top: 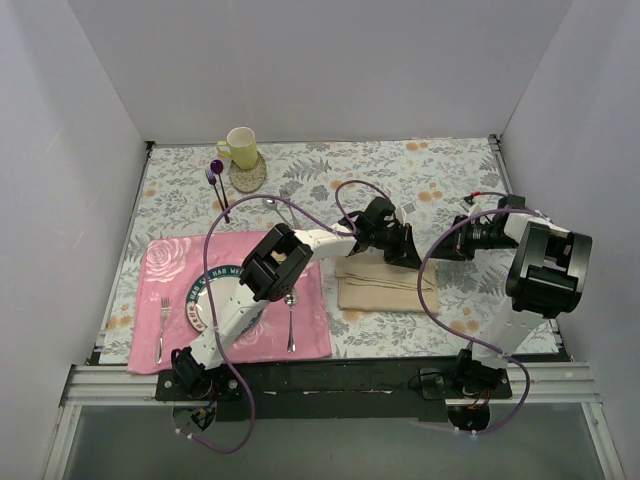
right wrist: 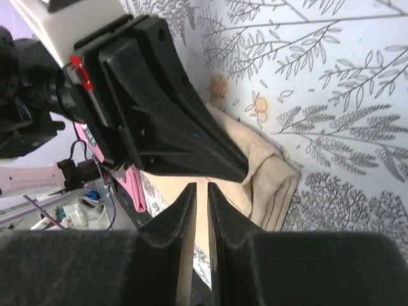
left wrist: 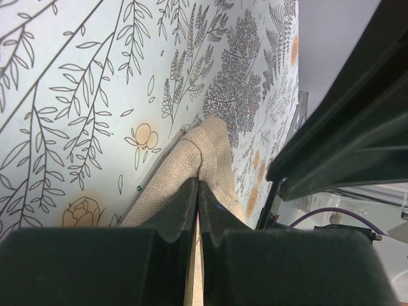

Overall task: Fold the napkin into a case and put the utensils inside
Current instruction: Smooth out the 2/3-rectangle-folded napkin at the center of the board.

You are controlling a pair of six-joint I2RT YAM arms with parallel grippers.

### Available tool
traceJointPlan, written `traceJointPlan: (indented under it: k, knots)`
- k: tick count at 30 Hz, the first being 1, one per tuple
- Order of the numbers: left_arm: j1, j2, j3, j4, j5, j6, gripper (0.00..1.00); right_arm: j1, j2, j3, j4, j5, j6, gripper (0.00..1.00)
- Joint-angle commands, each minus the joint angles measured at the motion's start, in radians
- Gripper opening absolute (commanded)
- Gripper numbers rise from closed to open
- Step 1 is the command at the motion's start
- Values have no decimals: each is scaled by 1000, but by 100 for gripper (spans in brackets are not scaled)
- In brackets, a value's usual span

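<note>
Napkin (top: 385, 288) is seen folded right of the placemat (top: 170, 262), its far edge pinched in the closed left gripper (left wrist: 197, 191). Right gripper (right wrist: 199, 191) jaws are parted a slit, gripping nothing. Pinched edge is best carried nearward low and level, edges kept aligned.

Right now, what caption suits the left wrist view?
Left end effector shut on the beige napkin, floral tablecloth behind.

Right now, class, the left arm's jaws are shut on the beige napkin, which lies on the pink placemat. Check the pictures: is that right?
Not quite. The left arm's jaws are shut on the beige napkin, but it lies on the grey floral tablecloth, beside the pink placemat, not on it. The top external view shows this.
</note>
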Motion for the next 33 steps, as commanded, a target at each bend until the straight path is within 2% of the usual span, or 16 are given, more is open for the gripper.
traceJointPlan:
  k: [1,10,12,13,17,20,27,33]
  knots:
    - [-3,16,-30,-173,-96,70,0,11,45,-10,120,11,96,19]
    - [17,8,-48,-160,-82,73,0,7,143,-53,163,228,93,16]
    - [23,-6,-51,-137,-63,84,4,2,157,-47,154,275,95,15]
    - [25,-18,-59,-126,-44,89,11,1,169,-44,149,286,93,15]
    - [40,-153,-184,123,33,84,23,-1,172,-31,135,308,66,14]
    - [51,-259,-249,165,58,122,25,-1,171,-33,134,306,46,14]
    - [68,-294,-293,11,33,187,22,4,155,-12,106,237,-8,16]
    - [68,-232,-297,-35,16,173,19,10,99,64,-12,174,-48,31]
